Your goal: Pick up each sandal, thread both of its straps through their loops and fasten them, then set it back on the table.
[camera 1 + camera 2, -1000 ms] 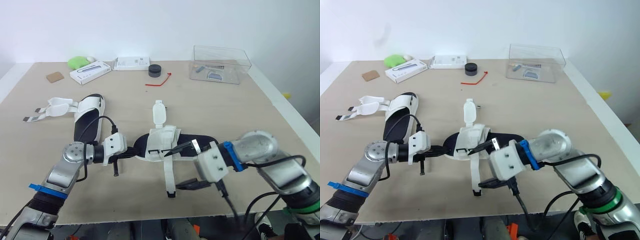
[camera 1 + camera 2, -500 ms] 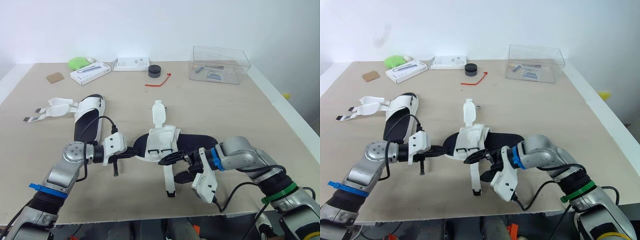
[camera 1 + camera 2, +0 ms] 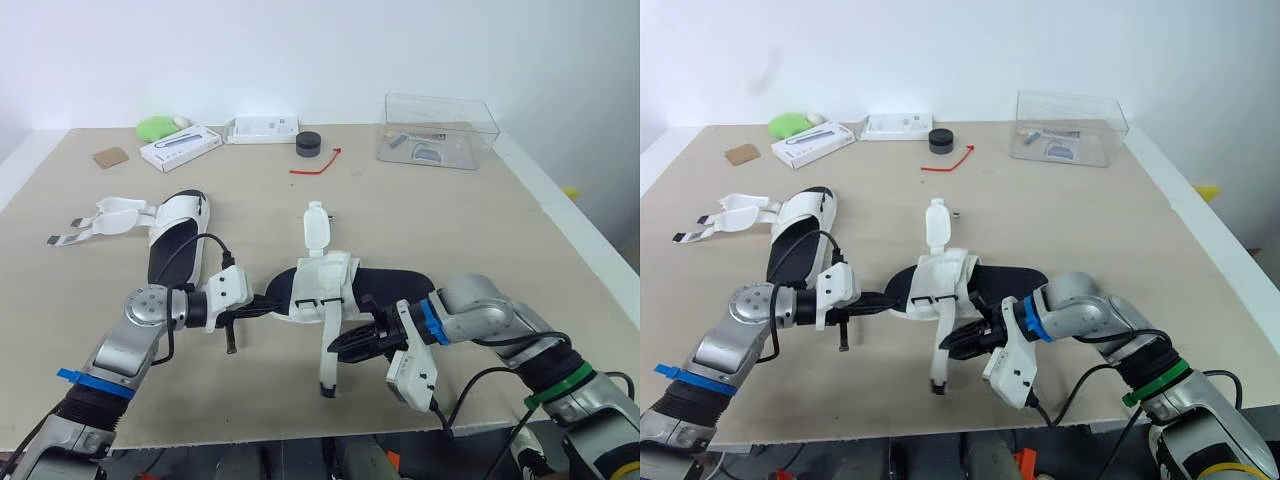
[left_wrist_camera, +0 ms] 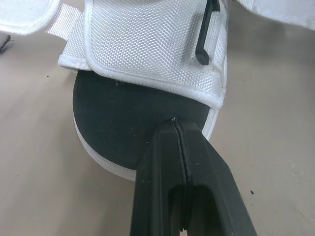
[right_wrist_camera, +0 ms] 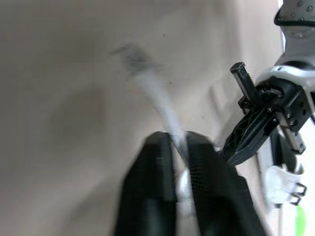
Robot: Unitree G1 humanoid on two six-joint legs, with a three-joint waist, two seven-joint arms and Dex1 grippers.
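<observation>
Mid-table sandal (image 3: pixel 325 285): left gripper (image 3: pixel 268 304) clamped its sole edge at 9 o'clock, right gripper (image 3: pixel 335 350) pinched the strap (image 3: pixel 327 372) at 6, which probably needed pulling taut, square to the loop (image 3: pixel 335 301).

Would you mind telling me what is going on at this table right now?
The robot is working on the black-soled sandal with white mesh straps in the middle of the beige table. Its left end effector is clamped on the edge of the sole, while the right end effector pinches the loose white strap, which is not yet fastened. A second matching sandal lies to the left, straps open.
</observation>
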